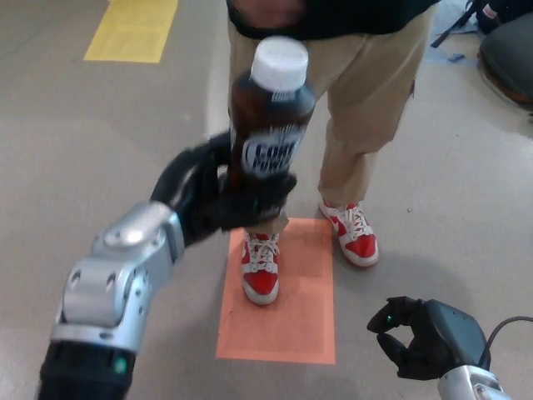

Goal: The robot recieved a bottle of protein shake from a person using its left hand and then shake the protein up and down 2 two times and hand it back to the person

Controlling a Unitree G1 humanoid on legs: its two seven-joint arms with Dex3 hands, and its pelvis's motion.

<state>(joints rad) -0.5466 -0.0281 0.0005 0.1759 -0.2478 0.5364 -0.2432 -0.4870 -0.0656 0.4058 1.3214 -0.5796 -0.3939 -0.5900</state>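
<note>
One view only, from my head camera. My left hand (218,198) is clenched around the lower body of the protein shake bottle (268,125), holding it upright with its white cap (280,62) on top, raised in front of the person (358,100) who stands on the orange floor mat (291,325). My right hand (420,337) hangs low, fingers curled, holding nothing. I judge the risk to be my low grip: a brisk shake could let the bottle tip or slide out and drop toward the person's red shoes (261,271).
</note>
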